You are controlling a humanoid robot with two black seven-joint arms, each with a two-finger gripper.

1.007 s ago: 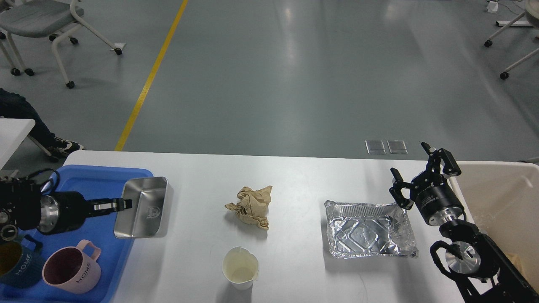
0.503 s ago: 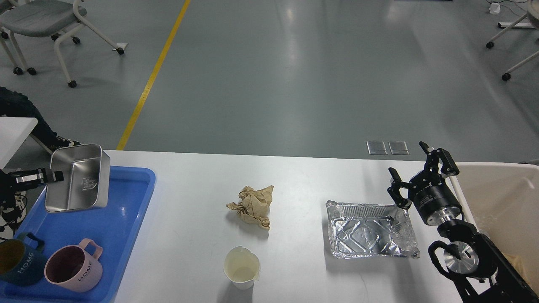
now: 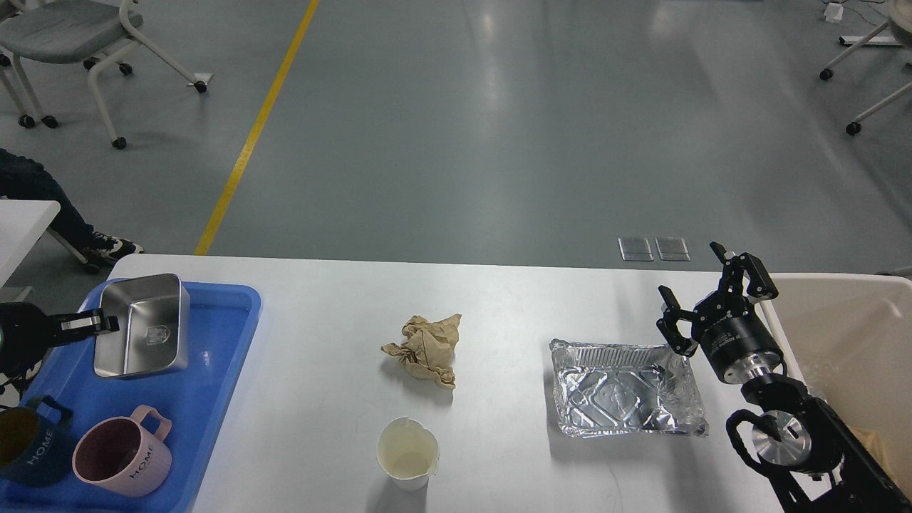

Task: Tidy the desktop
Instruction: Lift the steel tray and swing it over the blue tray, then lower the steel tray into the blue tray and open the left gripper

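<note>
Pinching the left rim of a steel box (image 3: 142, 326), my left gripper (image 3: 105, 325) has its slim fingers pressed together on the thin metal edge, holding the box at the far end of the blue tray (image 3: 214, 370). The box is a brushed, rectangular tin with rounded corners and a dull mirror sheen inside; whether its base touches the tray I cannot tell. My right gripper (image 3: 705, 296) hangs with its black fingers spread wide, holding nothing, just past the far right corner of the foil container (image 3: 625, 388) and beside the beige bin (image 3: 848, 335). The foil container is shallow, crinkled and shiny, with a ribbed rim and a dented floor. The desktop (image 3: 513, 313) is a smooth, glossy white slab with rounded corners, filling the lower half of the view under everything. On it lie a crumpled brown paper wad (image 3: 426, 348) and a white paper cup (image 3: 407, 452) with a bent lip. In the tray's near end stand a pink mug (image 3: 122, 456) and a dark blue mug (image 3: 28, 449), both matte.
</note>
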